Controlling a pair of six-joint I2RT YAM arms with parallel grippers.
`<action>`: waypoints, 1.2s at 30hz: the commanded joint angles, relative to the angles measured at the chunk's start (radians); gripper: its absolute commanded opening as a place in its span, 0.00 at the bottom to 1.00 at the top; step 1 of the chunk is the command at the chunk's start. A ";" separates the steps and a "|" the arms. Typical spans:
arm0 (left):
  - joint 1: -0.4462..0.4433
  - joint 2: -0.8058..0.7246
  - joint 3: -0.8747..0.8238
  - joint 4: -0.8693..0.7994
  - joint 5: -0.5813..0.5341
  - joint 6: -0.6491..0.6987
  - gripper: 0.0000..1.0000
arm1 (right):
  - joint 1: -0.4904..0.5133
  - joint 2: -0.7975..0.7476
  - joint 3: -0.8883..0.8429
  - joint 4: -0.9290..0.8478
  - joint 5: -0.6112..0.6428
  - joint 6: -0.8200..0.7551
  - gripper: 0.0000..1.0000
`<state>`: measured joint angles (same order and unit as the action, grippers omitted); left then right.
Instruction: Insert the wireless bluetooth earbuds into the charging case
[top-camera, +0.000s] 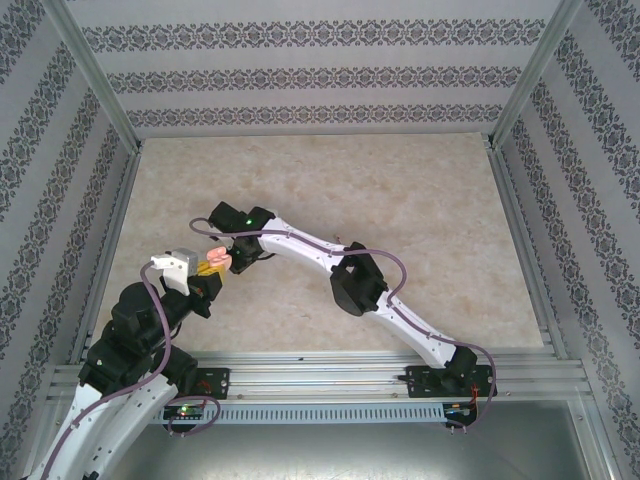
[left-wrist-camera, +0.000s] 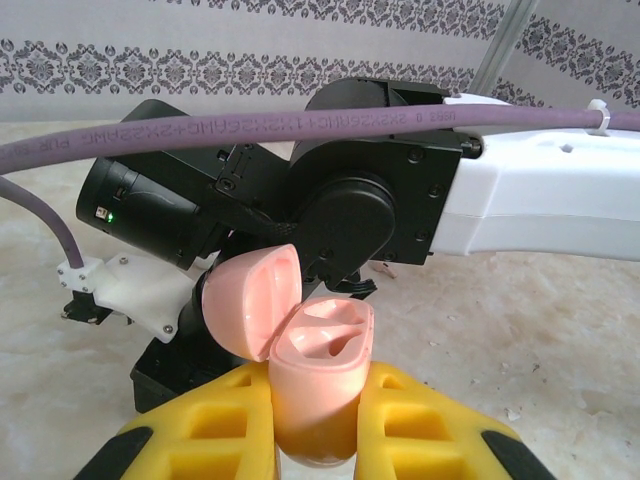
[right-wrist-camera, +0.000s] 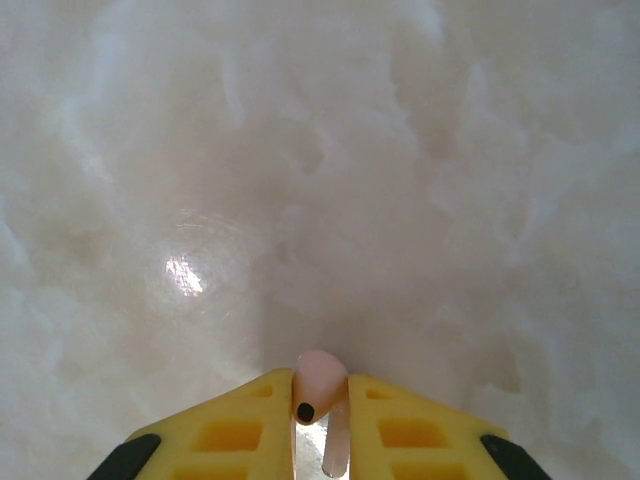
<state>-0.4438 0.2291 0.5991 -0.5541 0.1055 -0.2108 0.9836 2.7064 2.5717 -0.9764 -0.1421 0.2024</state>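
left gripper (left-wrist-camera: 318, 400): yellow fingers (left-wrist-camera: 215, 425) are clamping the charging case (left-wrist-camera: 318, 350), one on each flank, and are holding it upright between their tips

charging case: pink and rounded; its body is sitting between the left gripper's fingers and rising past their tips; its lid (left-wrist-camera: 248, 300) is standing open, hinged back and leaning to the left of that gripper, with its hollow inside facing the wrist camera; the top of the body is showing a moulded recess

right gripper (right-wrist-camera: 320, 390): its yellow fingers are pinching an earbud (right-wrist-camera: 321, 372) between them, both pressing on its sides

earbud: small and pale pink; its rounded head is poking out just beyond the right gripper's fingertips, a black dot is showing on its near face, and its stem is running back between the fingers toward the wrist

right arm (left-wrist-camera: 400, 190): its black wrist housing and white link are hanging just beyond the case as seen from the left gripper; a green light is glowing on the black part

purple cable (left-wrist-camera: 300, 125): is crossing from side to side above the case, between the left gripper and the right arm

table (right-wrist-camera: 200, 150): a pale marbled surface is lying beyond the right gripper's tips, blurred

from overhead, the left gripper is pointing toward the right arm and the right gripper mostly down at the table, with the case sitting at the left gripper's tips and just beside the right gripper's
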 joint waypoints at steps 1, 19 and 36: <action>-0.003 0.003 -0.015 0.025 0.033 -0.021 0.00 | -0.021 -0.048 -0.048 -0.040 0.040 0.031 0.15; -0.005 0.291 -0.123 0.449 0.339 -0.131 0.00 | -0.229 -0.710 -1.102 0.196 0.203 0.310 0.15; -0.045 0.452 -0.133 0.586 0.359 -0.156 0.00 | -0.312 -0.756 -1.236 0.170 0.152 0.435 0.34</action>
<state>-0.4782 0.6922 0.4641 -0.0124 0.4606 -0.3534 0.6590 1.9366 1.3033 -0.7967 0.0288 0.6086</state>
